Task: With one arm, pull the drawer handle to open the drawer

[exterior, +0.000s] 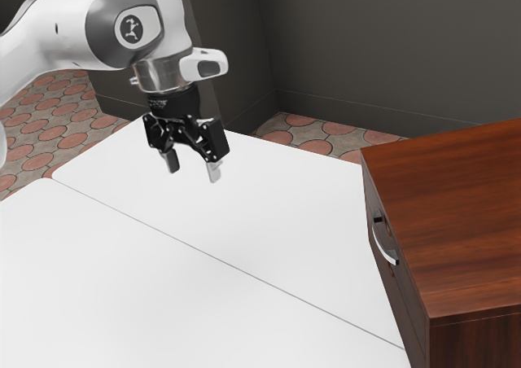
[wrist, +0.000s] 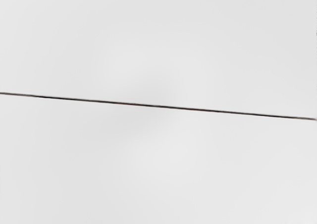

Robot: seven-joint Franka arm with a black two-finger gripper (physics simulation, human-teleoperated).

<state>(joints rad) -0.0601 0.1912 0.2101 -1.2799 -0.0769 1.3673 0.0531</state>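
Handle (exterior: 384,239), a pale curved bar, is lying level on the front of the drawer (exterior: 402,291), on the cabinet (exterior: 456,189) face that is looking toward the exterior view's left. The drawer is appearing shut, its front lying flush with the dark wood around it. The cabinet is standing at the right end of the worktop (exterior: 163,295) in that view, on the near side.

Claw (exterior: 193,169) is hanging well apart from the handle, off to the exterior view's left, farther back and higher, above bare worktop. Its fingers are pointing down and standing moderately wide, holding nothing. In the wrist view a dark seam (wrist: 158,105) between two worktop panels is running under the hand.

Risks, as I am judging them, are starting with the wrist. The fingers are pointing downward while the handle is facing sideways. Unless the wrist is turning on the way in, the claw may be meeting the bar end-on and glancing off, or striking the cabinet's top edge. The bar is looking thin and close to the wood, so a shallow approach could be leaving one finger outside it, with the grip slipping off once pulling begins. Pulling at a slant instead of straight out from the face could be jamming the drawer or dragging the cabinet along.
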